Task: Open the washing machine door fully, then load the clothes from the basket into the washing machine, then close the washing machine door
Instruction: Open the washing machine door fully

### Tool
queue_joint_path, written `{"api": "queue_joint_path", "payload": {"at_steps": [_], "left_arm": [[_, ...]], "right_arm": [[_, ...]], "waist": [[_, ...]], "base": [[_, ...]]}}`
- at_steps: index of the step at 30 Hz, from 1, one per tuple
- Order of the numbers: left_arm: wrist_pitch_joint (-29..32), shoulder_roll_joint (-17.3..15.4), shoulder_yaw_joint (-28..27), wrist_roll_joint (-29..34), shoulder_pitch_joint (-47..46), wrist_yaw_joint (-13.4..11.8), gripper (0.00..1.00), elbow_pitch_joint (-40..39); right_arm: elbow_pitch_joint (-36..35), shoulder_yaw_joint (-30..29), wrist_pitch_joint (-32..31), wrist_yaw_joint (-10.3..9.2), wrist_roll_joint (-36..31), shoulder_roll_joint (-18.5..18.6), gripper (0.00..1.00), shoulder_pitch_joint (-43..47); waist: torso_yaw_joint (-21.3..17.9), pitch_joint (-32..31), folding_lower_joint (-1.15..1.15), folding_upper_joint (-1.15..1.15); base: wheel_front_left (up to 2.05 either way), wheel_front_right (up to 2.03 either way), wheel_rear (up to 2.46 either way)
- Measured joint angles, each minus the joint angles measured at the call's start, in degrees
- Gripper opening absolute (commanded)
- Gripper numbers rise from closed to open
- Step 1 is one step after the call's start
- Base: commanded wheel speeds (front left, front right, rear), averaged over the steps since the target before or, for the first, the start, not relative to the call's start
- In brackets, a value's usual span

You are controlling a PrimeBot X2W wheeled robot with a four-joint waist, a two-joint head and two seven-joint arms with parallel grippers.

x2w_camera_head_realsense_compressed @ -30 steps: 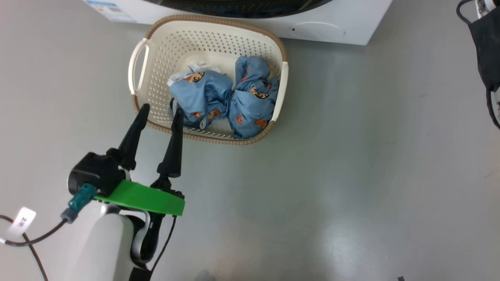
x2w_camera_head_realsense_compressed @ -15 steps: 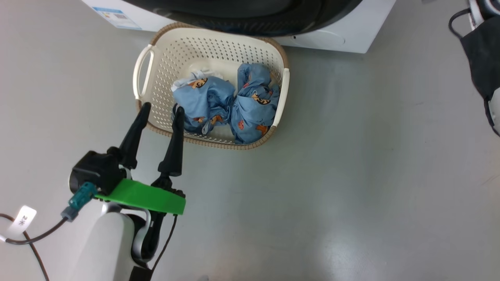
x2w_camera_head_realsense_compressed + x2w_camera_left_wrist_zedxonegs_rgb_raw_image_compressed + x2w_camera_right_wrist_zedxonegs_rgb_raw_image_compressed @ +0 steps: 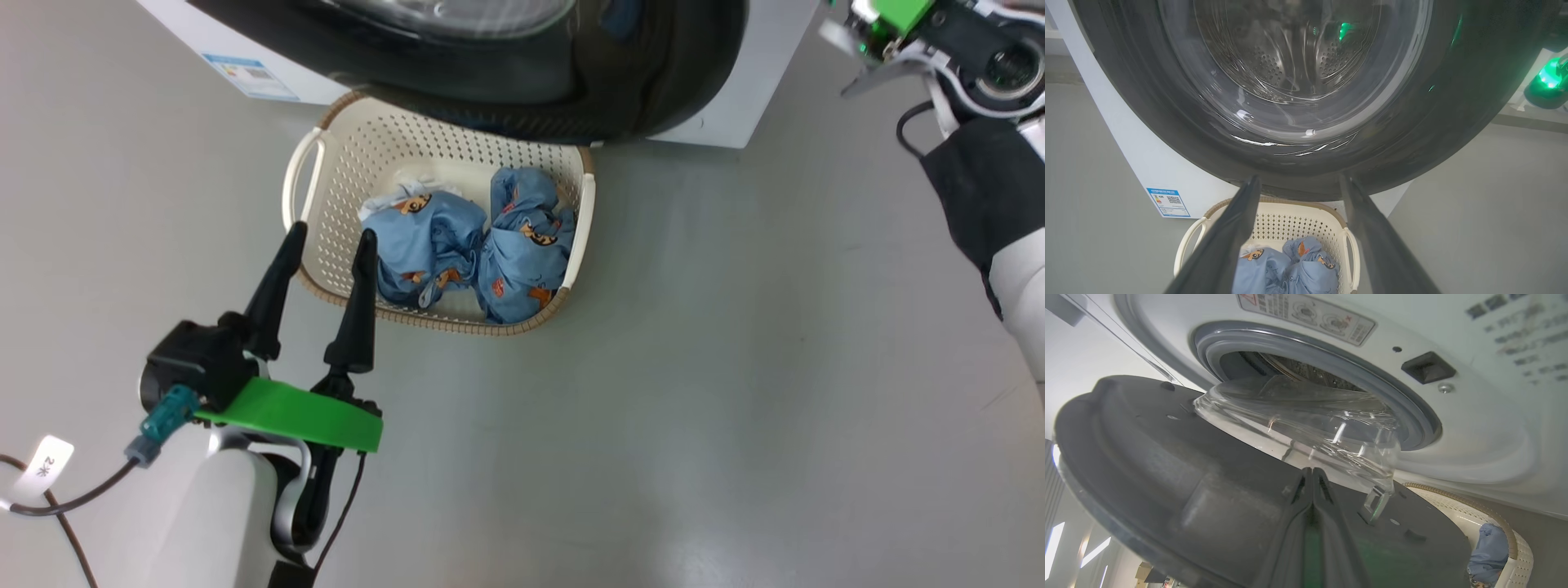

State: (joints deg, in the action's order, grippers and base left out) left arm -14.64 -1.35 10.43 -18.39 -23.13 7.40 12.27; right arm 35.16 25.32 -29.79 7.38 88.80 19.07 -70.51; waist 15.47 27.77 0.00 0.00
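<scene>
Washing machine door (image 3: 1167, 477) is part-open above the basket (image 3: 298, 175). It's rigid and the glossy rim is probably slick, so push the matte inner face, not the glass. Right hand (image 3: 1312, 473) is pinched shut against that face. Left hand (image 3: 331, 233) is spread wide and empty near the clothes (image 3: 469, 249) in the basket — soft, light; pinch a bundle's top.

Gleams glossy black around the door (image 3: 1453, 134) rim, with a clear, smooth glass bowl (image 3: 1290, 110) at its middle. Behind it, shiny punched steel of the drum (image 3: 1265, 67). Looks matt and dark on the door's inner face. Grey rubber for the seal (image 3: 1414, 416), smooth white on the washing machine (image 3: 1147, 163). Cream plastic basket (image 3: 343, 212), full of holes, brown woven-look edge. Soft, crumpled cloth in the clothes (image 3: 433, 245). Smooth grey floor (image 3: 735, 367), faint sheen. Matt black fingers on the left gripper (image 3: 331, 230).
</scene>
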Motion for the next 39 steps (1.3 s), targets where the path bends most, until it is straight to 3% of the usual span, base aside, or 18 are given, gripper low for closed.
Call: {"api": "queue_joint_path", "payload": {"at_steps": [15,39], "left_arm": [[0.00,-0.02,0.01,1.05,4.55,0.00,1.00,0.41],[0.00,-0.11,-0.10,2.45,10.62,0.00,1.00,1.51]], "right_arm": [[-4.02,3.96,-2.00,0.00,0.02,0.45,0.00,7.49],[-11.07,9.94,-4.68,-0.02,0.77,-2.85,0.00,18.40]], "waist": [[-0.08,-5.08,0.00,0.00],[2.38,-12.66,0.00,0.00]], "base": [[0.00,0.00,0.00],[0.00,0.00,0.00]]}}
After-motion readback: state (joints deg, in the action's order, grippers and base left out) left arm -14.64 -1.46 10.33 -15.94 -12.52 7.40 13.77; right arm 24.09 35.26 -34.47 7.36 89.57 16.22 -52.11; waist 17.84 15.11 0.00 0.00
